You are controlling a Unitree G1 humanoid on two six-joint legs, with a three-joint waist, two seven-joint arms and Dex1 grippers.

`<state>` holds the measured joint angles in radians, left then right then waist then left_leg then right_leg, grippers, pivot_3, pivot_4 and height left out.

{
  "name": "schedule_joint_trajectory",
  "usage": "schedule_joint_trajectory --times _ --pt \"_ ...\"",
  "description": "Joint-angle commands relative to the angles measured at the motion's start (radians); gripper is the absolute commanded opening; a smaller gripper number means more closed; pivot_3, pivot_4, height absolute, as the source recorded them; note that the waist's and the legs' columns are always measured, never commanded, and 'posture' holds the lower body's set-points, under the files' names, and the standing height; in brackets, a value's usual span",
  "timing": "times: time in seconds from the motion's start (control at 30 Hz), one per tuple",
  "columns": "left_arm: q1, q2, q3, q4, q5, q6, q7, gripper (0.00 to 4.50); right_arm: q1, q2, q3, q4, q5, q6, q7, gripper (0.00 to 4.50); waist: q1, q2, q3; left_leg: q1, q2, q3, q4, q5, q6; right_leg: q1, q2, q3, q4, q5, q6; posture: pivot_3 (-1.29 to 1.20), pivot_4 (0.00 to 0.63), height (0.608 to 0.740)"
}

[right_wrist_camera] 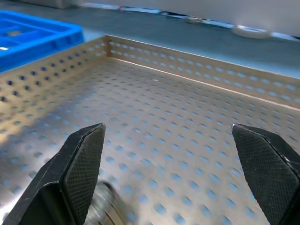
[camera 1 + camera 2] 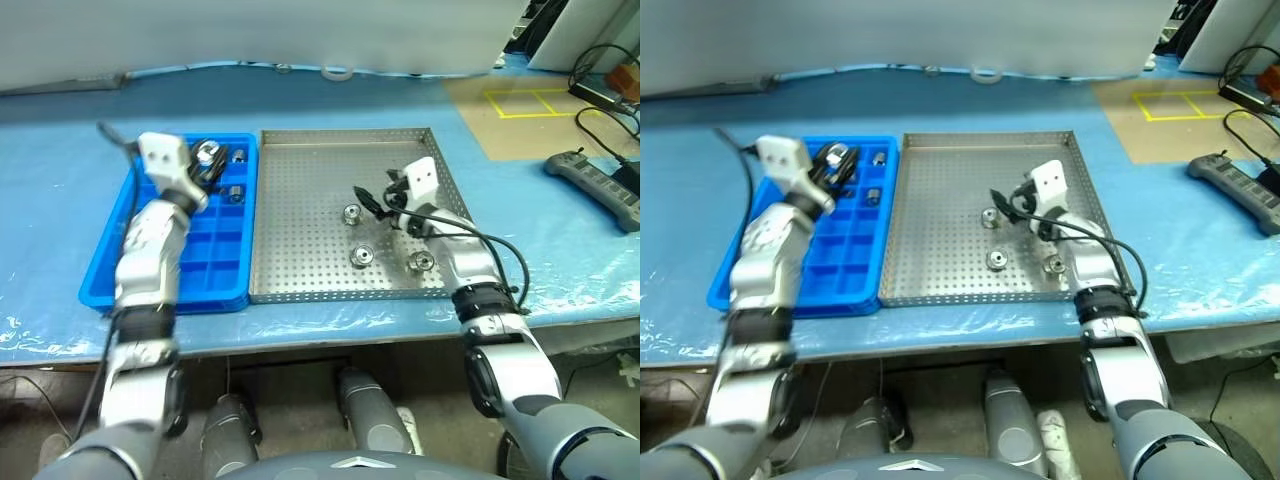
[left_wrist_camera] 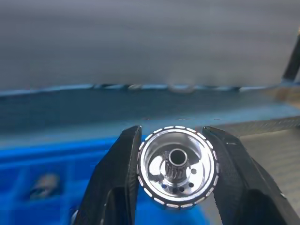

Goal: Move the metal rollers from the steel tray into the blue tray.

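My left gripper (image 2: 207, 166) hovers over the back part of the blue tray (image 2: 100, 272), shut on a shiny metal roller (image 3: 177, 166) that sits between its two black fingers. Two more rollers lie in the tray's back compartments, one (image 2: 238, 156) behind the other (image 2: 236, 193). In the steel tray (image 2: 310, 170), three rollers lie near the front: one (image 2: 352, 214), another (image 2: 362, 256) and a third (image 2: 421, 262). My right gripper (image 2: 372, 203) is low over the steel tray beside the first of them, jaws wide open with nothing between them (image 1: 173, 164).
Both trays sit side by side on a blue-covered table. A roll of tape (image 2: 338, 72) lies at the back edge. A dark hand-held controller (image 2: 595, 185) with cables is at the far right, behind it a brown patch with a yellow square (image 2: 525, 100).
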<state>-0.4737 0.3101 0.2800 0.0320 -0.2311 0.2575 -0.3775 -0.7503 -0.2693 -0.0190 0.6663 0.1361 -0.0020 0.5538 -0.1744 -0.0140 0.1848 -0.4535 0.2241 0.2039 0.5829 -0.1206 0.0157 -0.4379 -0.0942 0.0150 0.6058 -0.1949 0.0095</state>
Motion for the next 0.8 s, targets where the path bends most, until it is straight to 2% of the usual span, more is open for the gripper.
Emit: schedule_joint_trajectory --times 0.03,0.17,0.3,0.5,0.7,0.8 --pt "0.147 0.052 0.071 -0.253 -0.058 0.082 0.010 1.71 -0.063 0.021 0.019 0.057 -0.018 -0.068 0.031 4.50 0.024 0.001 0.000 0.000 0.000 0.000 0.000 0.000 -0.002 0.000 0.000 0.000 0.000 0.000 0.000 -0.30 0.150 0.740" --pt "0.287 0.078 0.102 -0.371 -0.082 0.141 0.030 1.71 -0.082 0.038 0.024 0.104 -0.026 -0.101 0.042 4.50 0.094 0.001 0.001 0.003 0.000 0.000 -0.001 0.000 -0.004 0.002 0.000 0.000 0.000 0.000 0.000 -0.28 0.150 0.740" --pt "0.430 0.085 0.120 -0.448 -0.100 0.178 0.033 1.71 -0.073 0.049 0.026 0.107 -0.027 -0.111 0.052 4.50 0.137 0.002 0.001 0.006 -0.001 0.002 -0.004 0.002 -0.007 0.002 0.000 0.003 0.000 0.000 0.000 -0.28 0.150 0.740" --pt "0.451 0.085 0.097 -0.396 -0.077 0.181 0.063 1.71 -0.055 0.044 0.022 0.094 -0.028 -0.110 0.054 4.50 0.163 0.001 0.001 0.007 0.000 0.002 -0.007 0.003 -0.010 0.000 0.002 0.005 0.002 -0.001 0.001 -0.30 0.150 0.740" --pt "0.293 0.105 0.045 -0.289 -0.095 0.191 0.037 3.66 -0.041 0.029 0.011 0.065 -0.023 -0.102 0.040 4.50 0.159 0.001 0.000 0.008 0.000 0.002 -0.008 0.005 -0.012 -0.001 0.004 0.008 0.003 0.000 0.002 -0.33 0.150 0.740" --pt "0.144 0.105 -0.005 -0.180 -0.127 0.155 -0.053 3.66 -0.030 0.012 -0.010 0.035 -0.011 -0.089 0.028 4.50 0.160 0.001 0.000 0.008 0.000 0.002 -0.007 0.005 -0.012 -0.002 0.005 0.009 0.004 0.000 0.001 -0.36 0.150 0.740"
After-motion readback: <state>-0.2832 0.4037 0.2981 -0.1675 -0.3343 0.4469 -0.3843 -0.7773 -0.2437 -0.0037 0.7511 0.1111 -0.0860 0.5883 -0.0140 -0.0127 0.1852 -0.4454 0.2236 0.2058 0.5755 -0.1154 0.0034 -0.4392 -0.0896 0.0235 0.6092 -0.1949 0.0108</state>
